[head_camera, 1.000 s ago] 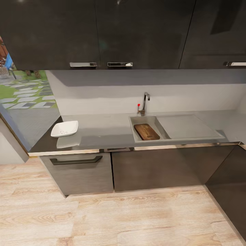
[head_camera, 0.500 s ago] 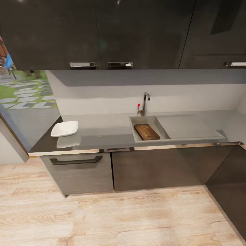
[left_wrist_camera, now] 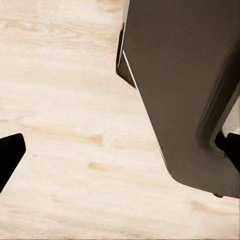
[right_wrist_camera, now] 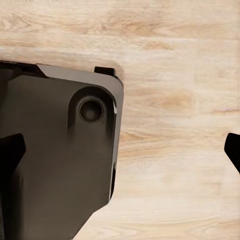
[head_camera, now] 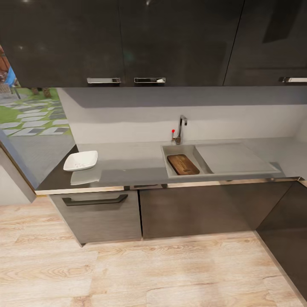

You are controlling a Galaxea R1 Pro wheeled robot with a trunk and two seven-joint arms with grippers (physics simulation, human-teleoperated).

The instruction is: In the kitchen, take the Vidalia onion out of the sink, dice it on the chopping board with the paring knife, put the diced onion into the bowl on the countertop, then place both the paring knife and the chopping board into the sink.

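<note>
Jaws of both arms spread wide, dark brown chopping board (head_camera: 183,164) in sink (head_camera: 171,150)

You have a long grey tabletop (head_camera: 136,164) over dark cabinets. A white square bowl (head_camera: 80,160) sits near its left end. The sink (head_camera: 221,158) is set into it right of the middle, with a brown chopping board (head_camera: 183,164) in the basin.

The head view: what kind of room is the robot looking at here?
A home kitchen, most likely. A grey countertop runs over dark cabinets, with a steel sink and chrome tap set into it. A chopping board lies in the basin, and a white bowl sits nearby.
</note>
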